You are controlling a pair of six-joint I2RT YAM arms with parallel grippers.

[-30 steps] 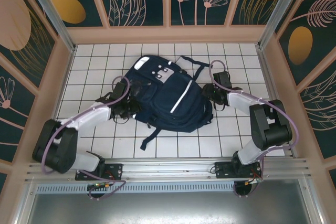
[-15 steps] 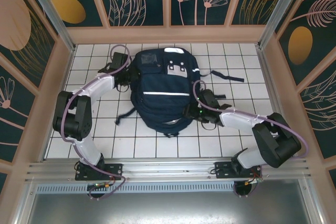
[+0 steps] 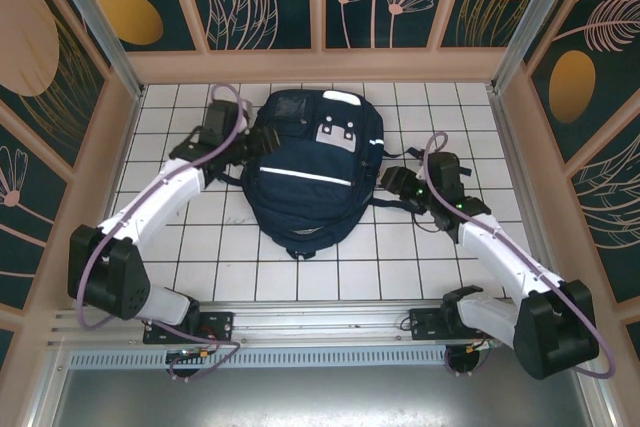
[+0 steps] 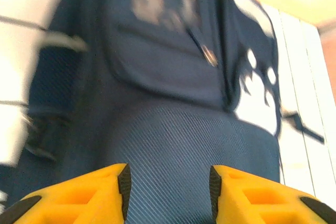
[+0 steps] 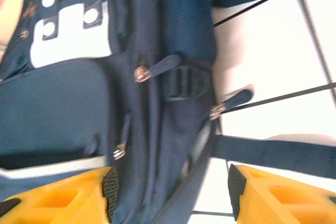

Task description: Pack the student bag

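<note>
The navy student bag (image 3: 310, 172) lay front side up on the white-tiled table (image 3: 200, 247), its grey-white patch (image 3: 338, 132) toward the far end and a thin white stripe (image 3: 300, 175) running across its middle.

The left gripper (image 4: 167, 177) hung at the bag's far-left corner. Its yellow fingers (image 4: 100, 192) were parted, with nothing caught between them, and the bag's ribbed blue fabric showed through the gap. The left wrist view was blurred, and a front pocket with a small zipper pull (image 4: 209, 56) lay beyond the fingers.

The right gripper (image 5: 170, 190) sat at the bag's right side, about halfway along its length. Its jaws were released and set wide, straddling the bag's side seam. Whether either finger pressed on the fabric could not be told. A dark strap (image 5: 273, 153) ran from that side of the bag out across the tiles, passing just beyond the tip of the right-hand finger. Two metal zipper pulls (image 5: 140, 73) and a black buckle (image 5: 185, 82) lay on the bag's side panel just ahead of the gripper.
</note>
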